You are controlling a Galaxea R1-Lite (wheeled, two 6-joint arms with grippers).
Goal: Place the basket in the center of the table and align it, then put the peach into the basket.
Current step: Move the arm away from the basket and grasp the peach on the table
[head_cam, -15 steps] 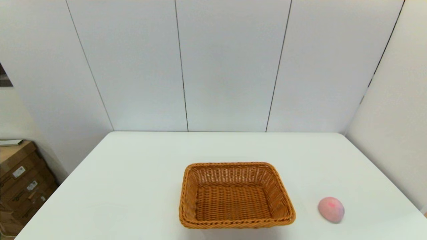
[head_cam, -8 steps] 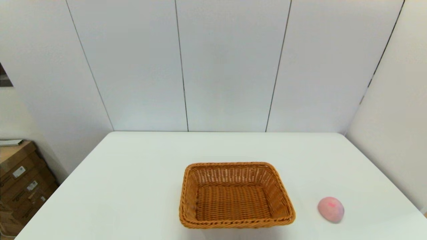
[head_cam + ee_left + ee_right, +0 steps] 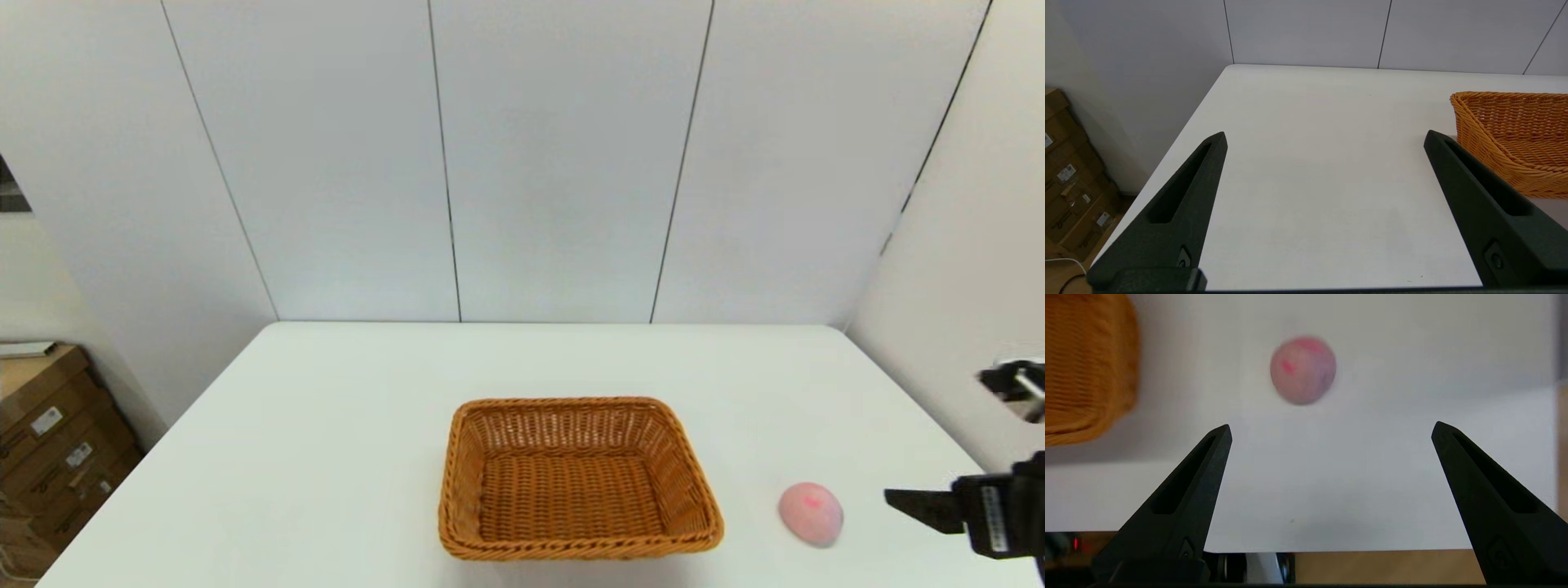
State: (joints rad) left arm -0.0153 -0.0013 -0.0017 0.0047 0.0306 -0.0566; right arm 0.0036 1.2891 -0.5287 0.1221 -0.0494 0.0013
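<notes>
A rectangular orange-brown woven wicker basket with flared sides and a braided rim sits low in the middle of the head view on the plain white matte surface, its long sides running across the frame and its inside holding nothing. Its floor is tightly woven, the walls a more open lattice, and the rim is a thick twisted band. To the right of it, well apart from its right wall, lies the small round pale pink peach, resting directly on the surface with a brighter pink-red blotch on its upper face; in the right wrist view the same fruit appears softly blurred, with red streaks and a faint purplish tinge on one side, and the basket's curved corner fills the upper left of that frame. The right hand shows at the right edge of the head view, near the peach but not touching it, one black finger pointing toward the fruit; its fingers are spread wide with nothing between them. The left hand is out of the head view; its own view shows it over the surface's left part, fingers equally wide apart and holding nothing, with the basket's left wall at the right of the frame.
</notes>
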